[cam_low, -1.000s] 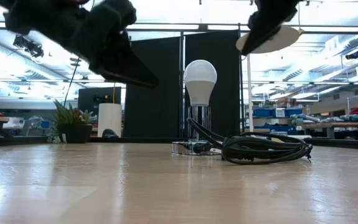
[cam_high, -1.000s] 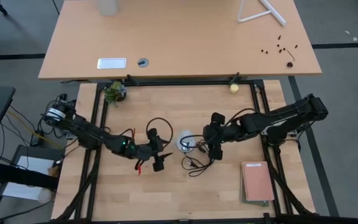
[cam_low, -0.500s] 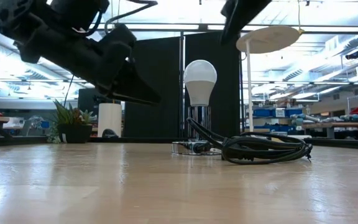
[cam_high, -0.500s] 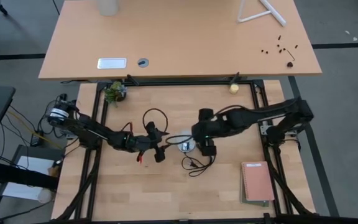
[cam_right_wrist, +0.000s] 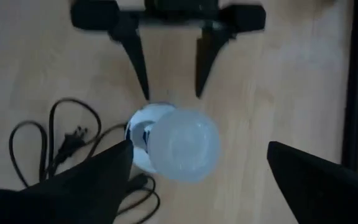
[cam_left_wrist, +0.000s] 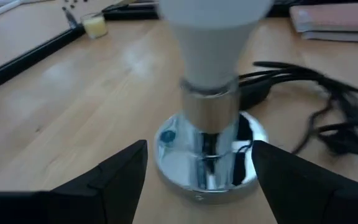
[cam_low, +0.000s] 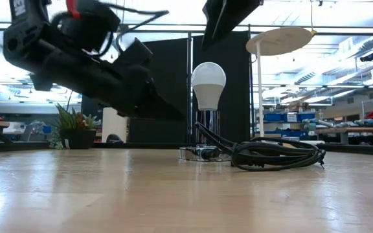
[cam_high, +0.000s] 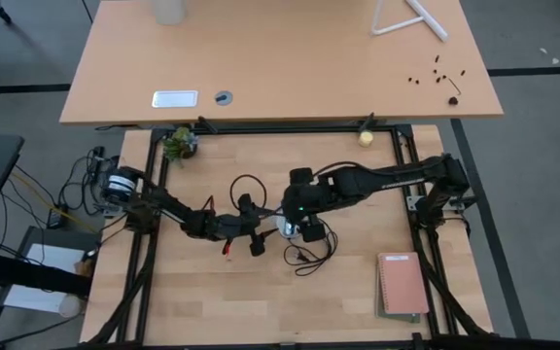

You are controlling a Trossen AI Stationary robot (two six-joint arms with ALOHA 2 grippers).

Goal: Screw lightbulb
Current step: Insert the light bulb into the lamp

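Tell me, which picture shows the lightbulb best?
The low view: the lightbulb stands upright and whole, side on. The left wrist view cuts off its head, the right wrist view sees only its round top, and in the high view the right gripper mostly hides it.

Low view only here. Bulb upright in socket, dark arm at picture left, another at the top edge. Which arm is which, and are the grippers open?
Observer: The one at picture left is the left arm. Its wrist view shows the left gripper open, fingers either side of the socket base, not touching it.
Operator: And the top one?
Observer: That is the right arm. The right gripper is open, directly above the lightbulb and pointing down at its head, no contact.
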